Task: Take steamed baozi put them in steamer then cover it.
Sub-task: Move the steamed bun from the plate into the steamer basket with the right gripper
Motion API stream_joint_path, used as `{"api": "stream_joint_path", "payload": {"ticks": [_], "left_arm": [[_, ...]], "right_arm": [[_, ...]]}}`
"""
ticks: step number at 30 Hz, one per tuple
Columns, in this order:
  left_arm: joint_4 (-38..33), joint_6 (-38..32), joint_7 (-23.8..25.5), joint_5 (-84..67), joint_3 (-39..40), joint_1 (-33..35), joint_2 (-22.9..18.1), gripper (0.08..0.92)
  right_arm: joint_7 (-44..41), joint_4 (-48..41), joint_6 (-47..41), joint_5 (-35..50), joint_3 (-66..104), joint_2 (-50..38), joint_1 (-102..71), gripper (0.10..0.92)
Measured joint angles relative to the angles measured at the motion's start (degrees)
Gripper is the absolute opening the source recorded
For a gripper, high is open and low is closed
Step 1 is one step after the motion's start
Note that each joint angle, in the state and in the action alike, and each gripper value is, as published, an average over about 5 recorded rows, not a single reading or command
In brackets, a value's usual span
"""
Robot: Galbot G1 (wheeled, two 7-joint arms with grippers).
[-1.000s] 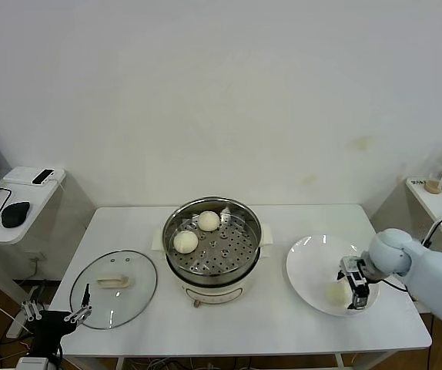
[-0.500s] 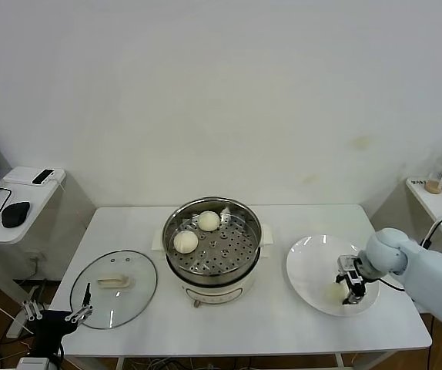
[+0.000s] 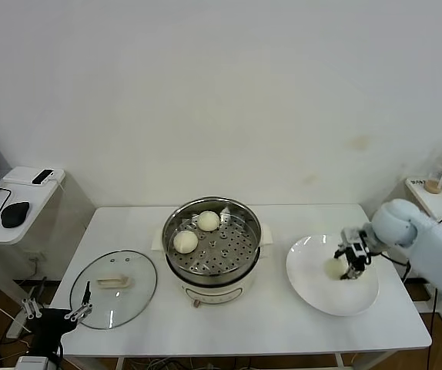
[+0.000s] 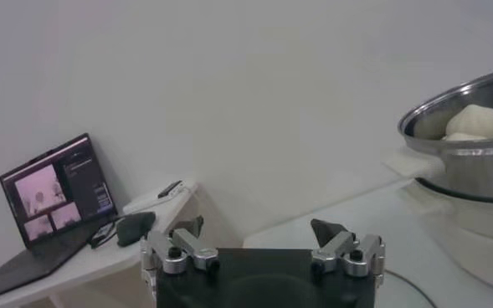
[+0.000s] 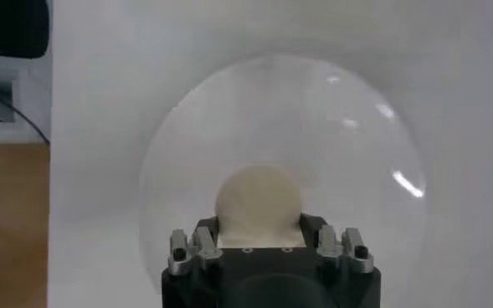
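Observation:
The steamer stands mid-table with two baozi on its perforated tray. My right gripper is shut on a third baozi and holds it above the white plate. In the right wrist view the baozi sits between the fingers of the gripper, with the plate below it. The cover lies flat on the table at the left. My left gripper hangs open and empty above the table's front left corner; its own view shows the steamer. A fourth baozi is not visible.
A side table at the far left holds a laptop, a mouse and a phone. A small shelf with a cup and straw stands at the far right. A white wall runs behind the table.
My right gripper has risen from the plate's near side with the baozi in it and moved a little toward the far side. The left arm has not moved.

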Motion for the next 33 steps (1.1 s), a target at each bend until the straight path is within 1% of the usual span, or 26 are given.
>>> {"api": "stream_joint_path", "payload": {"ticks": [7, 17, 26, 33], "left_arm": [[-0.35, -0.11, -0.01, -0.43, -0.61, 0.31, 0.02, 0.823], [-0.12, -0.34, -0.09, -0.55, -1.64, 0.71, -0.58, 0.823], [-0.55, -0.38, -0.13, -0.80, -2.77, 1.25, -1.06, 0.823], [-0.91, -0.40, -0.14, -0.92, -3.72, 1.46, -1.50, 0.823]], "right_arm": [[-1.10, -1.05, -0.23, 3.21, -5.09, 3.38, 12.01, 0.611], [-0.03, -0.96, -0.44, 8.40, -13.53, 12.59, 27.18, 0.611], [3.14, -0.12, 1.33, 12.40, -19.52, 21.56, 31.52, 0.611], [6.30, 0.31, 4.46, 13.12, -24.38, 26.85, 30.77, 0.611]]}}
